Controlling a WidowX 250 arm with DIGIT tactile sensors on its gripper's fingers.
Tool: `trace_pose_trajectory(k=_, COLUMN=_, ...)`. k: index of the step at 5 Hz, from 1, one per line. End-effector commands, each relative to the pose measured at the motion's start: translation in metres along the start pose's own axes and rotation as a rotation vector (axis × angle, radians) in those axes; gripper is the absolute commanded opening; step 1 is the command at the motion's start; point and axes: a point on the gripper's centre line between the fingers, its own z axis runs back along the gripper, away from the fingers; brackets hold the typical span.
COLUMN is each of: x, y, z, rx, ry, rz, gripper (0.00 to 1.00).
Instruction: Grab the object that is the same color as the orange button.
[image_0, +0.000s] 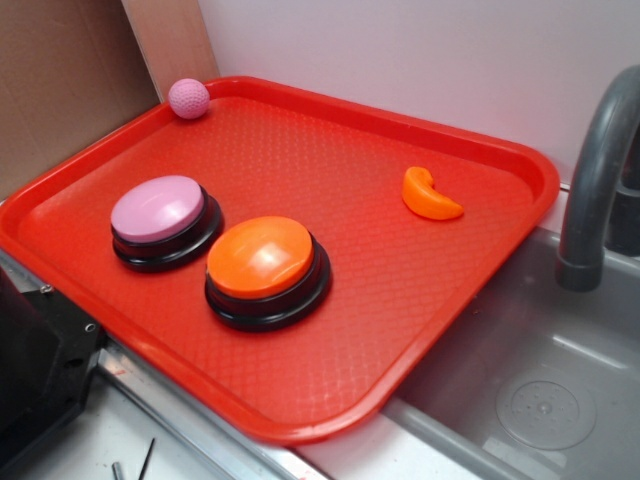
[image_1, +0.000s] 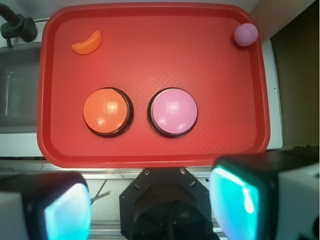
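A small glossy orange crescent piece (image_0: 431, 194) lies on the red tray (image_0: 330, 130) near its far right corner; in the wrist view it (image_1: 87, 43) is at the upper left. The orange button (image_0: 262, 258) on a black base stands at the tray's front middle, also in the wrist view (image_1: 105, 111). My gripper (image_1: 152, 210) is high above the robot base, short of the tray's near edge, far from the crescent. Its two fingers (image_1: 237, 202) are wide apart with nothing between them. The gripper is out of the exterior view.
A pink-lilac button (image_0: 160, 212) stands left of the orange one. A pink dimpled ball (image_0: 188, 98) sits in the tray's far left corner. A grey sink (image_0: 540, 390) with a grey tap (image_0: 596, 180) lies to the right. The black robot base (image_0: 35, 370) is at the front left.
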Motion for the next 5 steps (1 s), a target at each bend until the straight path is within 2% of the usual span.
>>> trace_pose_trajectory(k=1, x=0.0, y=0.0, z=0.0, rx=0.0, ry=0.0, rz=0.0, gripper=1.0)
trace_pose_trajectory(k=2, x=0.017, y=-0.01, z=-0.01, rx=-0.025, ry=0.055, rz=0.141, gripper=1.0)
trace_pose_trajectory(k=3, x=0.038, y=-0.018, z=-0.018, rx=-0.069, ry=0.06, rz=0.309, gripper=1.0)
trace_pose_trajectory(k=4, x=0.059, y=-0.027, z=-0.03, rx=-0.078, ry=0.047, rz=0.467, gripper=1.0)
trace_pose_trajectory(k=5, x=0.097, y=-0.047, z=-0.06, rx=-0.089, ry=0.052, rz=0.721, gripper=1.0)
